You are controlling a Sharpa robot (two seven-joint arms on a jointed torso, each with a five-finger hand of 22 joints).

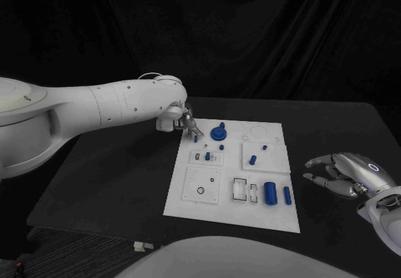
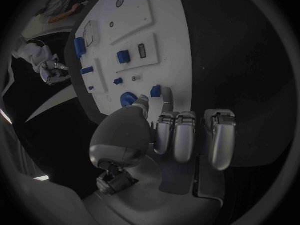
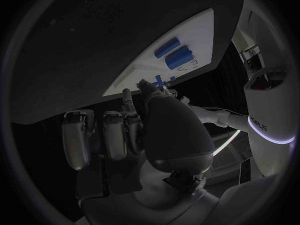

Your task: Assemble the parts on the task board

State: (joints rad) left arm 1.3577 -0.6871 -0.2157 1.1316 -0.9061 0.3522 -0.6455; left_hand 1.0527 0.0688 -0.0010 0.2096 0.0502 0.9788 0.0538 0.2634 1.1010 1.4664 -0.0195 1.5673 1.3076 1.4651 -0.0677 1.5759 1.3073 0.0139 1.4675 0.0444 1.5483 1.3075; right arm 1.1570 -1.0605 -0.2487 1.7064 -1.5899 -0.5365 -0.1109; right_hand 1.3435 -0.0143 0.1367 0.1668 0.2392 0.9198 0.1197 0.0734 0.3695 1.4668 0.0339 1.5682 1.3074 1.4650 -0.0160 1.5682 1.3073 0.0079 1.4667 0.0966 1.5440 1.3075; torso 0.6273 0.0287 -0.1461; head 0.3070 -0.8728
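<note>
The white task board [image 1: 236, 200] lies in the middle of the black table [image 1: 117, 174], its long sides running from the near edge toward the far edge. On it, near the far left corner, stands a round blue knob [image 1: 219, 134] with a short post rising from it. A small blue peg [image 1: 207, 156] stands in the raised panel just nearer, and two more small blue pieces [image 1: 252, 159] sit on the panel toward the board's right edge. At the near right corner a thick blue cylinder [image 1: 270, 193] lies beside a thinner blue rod [image 1: 287, 195], next to an empty rectangular slot [image 1: 240, 189].

The left hand [image 1: 185, 123] reaches over the board's far left corner, fingers pointing down, and hovers over a small blue pin [image 1: 196, 138] standing there, close beside the knob. In the left wrist view the pin [image 2: 155, 91] stands just beyond the fingertips.

The right hand [image 1: 347, 174] hovers off the board's right edge over the bare table, fingers loosely curled and apart, holding nothing.
</note>
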